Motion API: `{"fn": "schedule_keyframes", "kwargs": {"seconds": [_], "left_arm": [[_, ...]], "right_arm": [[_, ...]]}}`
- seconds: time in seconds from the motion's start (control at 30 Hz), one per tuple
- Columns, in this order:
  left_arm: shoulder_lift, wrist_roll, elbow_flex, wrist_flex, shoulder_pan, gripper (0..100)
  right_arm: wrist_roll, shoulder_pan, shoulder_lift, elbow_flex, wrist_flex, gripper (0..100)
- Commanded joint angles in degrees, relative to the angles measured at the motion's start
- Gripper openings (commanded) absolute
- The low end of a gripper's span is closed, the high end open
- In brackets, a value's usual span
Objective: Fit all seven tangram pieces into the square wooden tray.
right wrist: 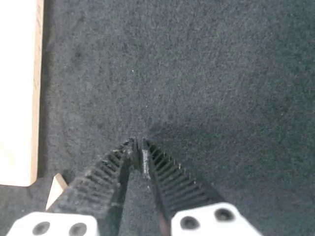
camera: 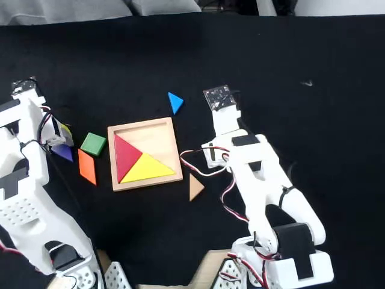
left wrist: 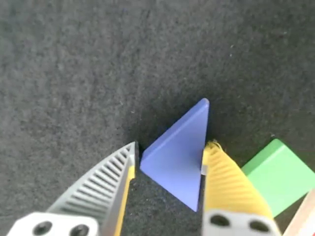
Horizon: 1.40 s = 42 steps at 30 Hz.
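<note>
In the high view, the square wooden tray (camera: 170, 129) is lying near the middle of the black bench (camera: 313, 132). Two pieces are sitting inside it: a red triangle (camera: 125, 155) against its left side and a yellow triangle (camera: 148, 169) along its near edge, the two touching. The rest of the tray floor is showing bare wood. A bright blue triangle (camera: 175, 102) is lying just beyond the tray's far right corner. A tan triangle (camera: 195, 186) is lying just off its near right corner. To the left of the tray, a green square (camera: 93, 144) and an orange parallelogram (camera: 87, 166) are resting close together. Further left, a violet triangle (camera: 62, 152) is sitting under the tip of the left arm (camera: 24, 180). The right arm (camera: 255, 174) is stretching up along the tray's right side.

In the left wrist view, the left jaws are standing part open around the violet triangle (left wrist: 178, 157), with one finger at its corner and the yellow one along its opposite edge. The piece is lying flat on the bench cloth. The green square (left wrist: 278, 172) is lying just beside the yellow finger.

In the right wrist view, the right jaws are pressing together at their tips, holding nothing, over bare cloth. The tray (right wrist: 17, 98) edge is running along one side, apart from the jaws. The tan triangle (right wrist: 55, 189) is peeking out beside them near the tray's corner.
</note>
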Motion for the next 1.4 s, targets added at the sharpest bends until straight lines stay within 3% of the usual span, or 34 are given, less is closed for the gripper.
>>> {"fn": "schedule_keyframes", "kwargs": {"seconds": [0.0, 0.5, 0.87, 1.03, 1.17, 1.37], "left_arm": [[0.1, 0.3, -1.5, 0.4, 0.1, 19], [-6.4, 0.0, -3.2, 0.8, 0.2, 20], [-18.9, -16.5, -3.7, 6.4, 8.7, 20], [-19.0, -8.6, -3.6, 11.1, 6.6, 21], [-18.7, -7.4, -1.8, 6.2, 0.2, 30], [-14.0, -11.2, 6.3, -2.9, -1.5, 30]], "right_arm": [[0.7, -1.1, 0.0, -2.9, 0.6, 1.2], [0.7, -1.1, 0.0, -2.9, 0.6, 1.2], [0.7, -1.0, 0.0, -2.9, 0.6, 1.2], [0.7, -1.0, 0.0, -2.9, 0.6, 1.2], [0.7, -1.1, 0.0, -2.9, 0.6, 1.2], [0.7, -1.1, 0.0, -2.9, 0.6, 1.2]]}}
